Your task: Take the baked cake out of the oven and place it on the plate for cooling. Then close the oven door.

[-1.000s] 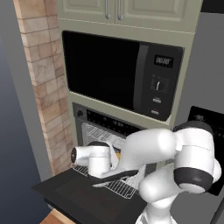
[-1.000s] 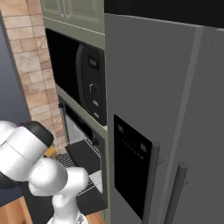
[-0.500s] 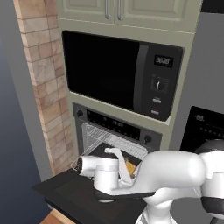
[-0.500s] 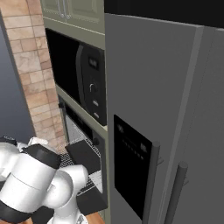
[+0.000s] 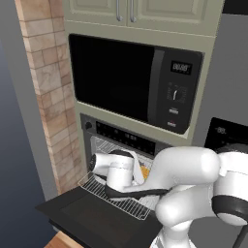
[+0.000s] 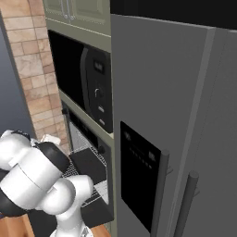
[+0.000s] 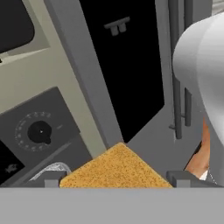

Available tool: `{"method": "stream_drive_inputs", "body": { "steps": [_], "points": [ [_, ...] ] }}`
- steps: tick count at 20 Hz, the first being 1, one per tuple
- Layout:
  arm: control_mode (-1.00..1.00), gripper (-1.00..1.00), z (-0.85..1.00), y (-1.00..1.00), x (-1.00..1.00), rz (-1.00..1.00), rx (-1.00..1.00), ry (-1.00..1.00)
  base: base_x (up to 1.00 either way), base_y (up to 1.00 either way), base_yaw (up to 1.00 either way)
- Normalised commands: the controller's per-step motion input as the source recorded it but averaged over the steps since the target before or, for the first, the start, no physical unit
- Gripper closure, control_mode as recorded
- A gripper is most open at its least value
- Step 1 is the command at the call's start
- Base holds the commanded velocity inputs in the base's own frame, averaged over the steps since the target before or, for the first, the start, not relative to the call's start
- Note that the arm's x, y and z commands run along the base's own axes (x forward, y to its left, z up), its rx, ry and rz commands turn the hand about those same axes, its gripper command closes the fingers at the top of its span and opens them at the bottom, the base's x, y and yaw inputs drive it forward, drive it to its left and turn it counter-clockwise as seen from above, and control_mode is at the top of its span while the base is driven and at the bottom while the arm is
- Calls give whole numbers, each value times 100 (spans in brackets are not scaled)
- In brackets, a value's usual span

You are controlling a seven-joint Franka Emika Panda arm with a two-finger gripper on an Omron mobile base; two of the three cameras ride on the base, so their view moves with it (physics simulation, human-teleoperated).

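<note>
Since the earlier frame the arm has shifted slightly over the open oven door (image 5: 92, 215), and the wire rack (image 5: 116, 196) is pulled out. The hand (image 7: 114, 178) is spread wide around the baked cake (image 7: 114, 171), apparently gripping it.

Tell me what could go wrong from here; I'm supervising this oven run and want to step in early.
1. The tan-brown baked cake looks pinched only between the small tips of the hand; a quick swing could shake it loose.
2. The flat black oven door lies open and the wire rack is pulled out under the arm; a low move could snag either.
</note>
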Motion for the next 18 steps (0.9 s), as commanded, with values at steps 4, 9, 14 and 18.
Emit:
{"method": "stream_drive_inputs", "body": {
  "steps": [4,9,14,18],
  "points": [
    [-100,100,0,-3,5,0,0,15,0,0,0],
    [-100,100,0,0,0,0,0,15,0,0,0],
    [100,100,0,0,-4,0,0,5,-46,-6,0],
    [100,100,0,0,0,0,0,0,-100,-23,-2]
  ]
}}
